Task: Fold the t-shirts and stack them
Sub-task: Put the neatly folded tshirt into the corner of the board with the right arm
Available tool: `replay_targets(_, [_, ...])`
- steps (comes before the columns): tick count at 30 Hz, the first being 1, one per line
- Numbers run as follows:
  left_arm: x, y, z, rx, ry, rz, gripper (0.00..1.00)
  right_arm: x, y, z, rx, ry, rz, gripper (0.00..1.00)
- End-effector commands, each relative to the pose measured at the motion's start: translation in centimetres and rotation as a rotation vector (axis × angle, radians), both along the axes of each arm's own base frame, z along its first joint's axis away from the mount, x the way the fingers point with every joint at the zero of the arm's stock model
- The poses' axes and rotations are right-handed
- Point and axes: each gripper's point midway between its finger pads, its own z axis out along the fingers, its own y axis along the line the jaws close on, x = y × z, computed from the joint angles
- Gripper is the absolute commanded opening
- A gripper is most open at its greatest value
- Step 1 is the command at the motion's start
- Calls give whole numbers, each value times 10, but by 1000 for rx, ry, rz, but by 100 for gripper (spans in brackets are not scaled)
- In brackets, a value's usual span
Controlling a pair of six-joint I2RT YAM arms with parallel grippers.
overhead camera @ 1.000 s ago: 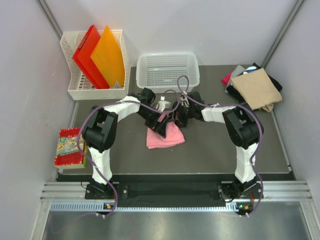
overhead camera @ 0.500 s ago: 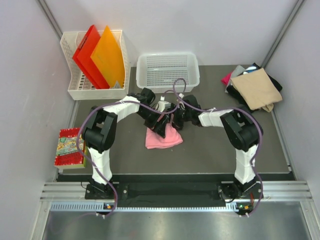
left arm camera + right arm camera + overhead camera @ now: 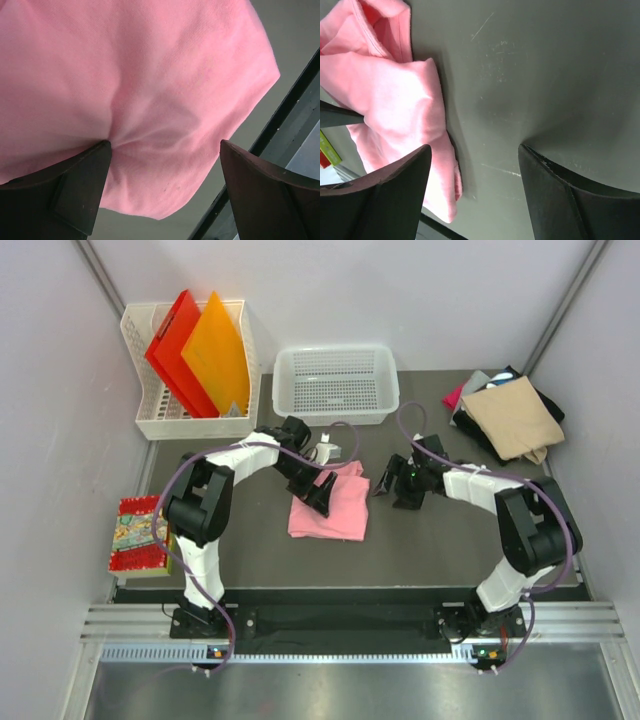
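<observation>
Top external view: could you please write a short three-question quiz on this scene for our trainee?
1. True or false: the right end effector is gripping the pink t-shirt.
2. Which colour tops the shirt pile at the far right? A black, B tan, C grey.
3. Which end effector stands over the pink t-shirt?
Key: 1 false, it is open over bare table; 2 B; 3 the left end effector, jaws wide.
</observation>
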Motion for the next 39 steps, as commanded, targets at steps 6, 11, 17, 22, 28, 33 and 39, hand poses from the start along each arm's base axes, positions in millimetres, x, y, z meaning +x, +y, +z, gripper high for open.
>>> replay_targets(6, [-20,37,0,151,-9,-48,95,3,-4,-35,-71,39,27,70])
replay_targets(11, [-42,37,-12,209,-24,-145,94,19,11,-32,-16,9,48,70])
replay_targets(17, [-84,31,-29,231,14,-227,94,23,21,-19,50,-41,59,69])
replay_targets(22, [-82,22,-29,223,14,-223,93,32,44,-21,86,-53,130,69])
replay_targets(28, [-78,23,-27,238,-3,-220,93,29,85,-32,182,-27,237,69])
replay_targets(33, [-79,28,-24,250,-17,-223,93,17,102,-49,204,12,243,68])
replay_targets(39, [-79,26,-19,238,-19,-219,93,-6,117,-64,201,48,282,68])
